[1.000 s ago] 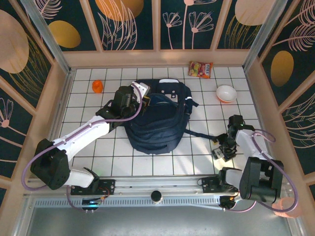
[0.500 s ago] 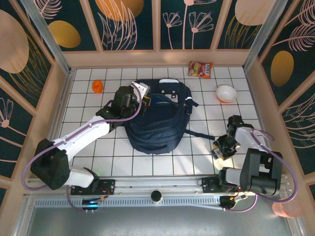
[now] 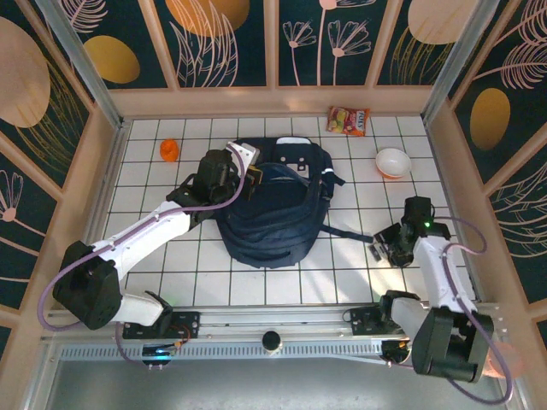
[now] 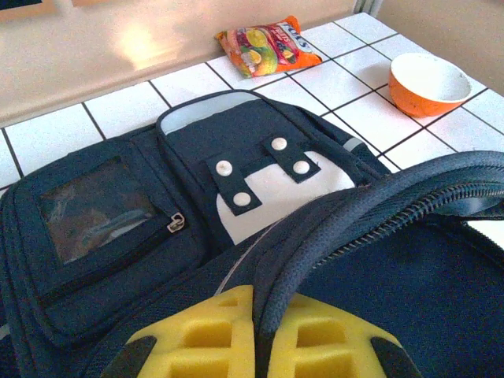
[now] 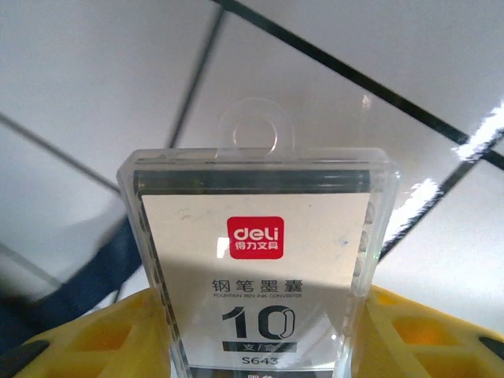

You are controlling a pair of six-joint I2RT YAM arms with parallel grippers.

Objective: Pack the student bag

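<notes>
Hold the left fingers (image 3: 246, 177) pinched on the zip-edged rim of the large navy-blue fabric student bag (image 3: 273, 218), lying in the middle of the white tiled counter (image 3: 256, 286), and lift that rim a little to gape the main pocket. Seen from the left wrist: yellow pads either side of the rim, with the white buckle patch and a clear-windowed front pocket beyond.

Carry the right fingers (image 3: 385, 252), clamped on a clear plastic box of pen-ink cartridges with a red logo (image 5: 256, 260), from just right of the bag's trailing dark strap (image 3: 346, 232) up and over toward the opening. Approach high to clear the strap and the bulging side. Tip the box's hang-tab end downward, enter beside the left fingers without touching them, sink past the zip, then spread the fingers.

Probably an early step, judging by the orange bowl (image 3: 393, 161), the snack packet (image 3: 349, 120) and a small orange object (image 3: 169, 150) out on the tiles. Avoid tugging the rim sideways: likely to fold the mouth shut.
</notes>
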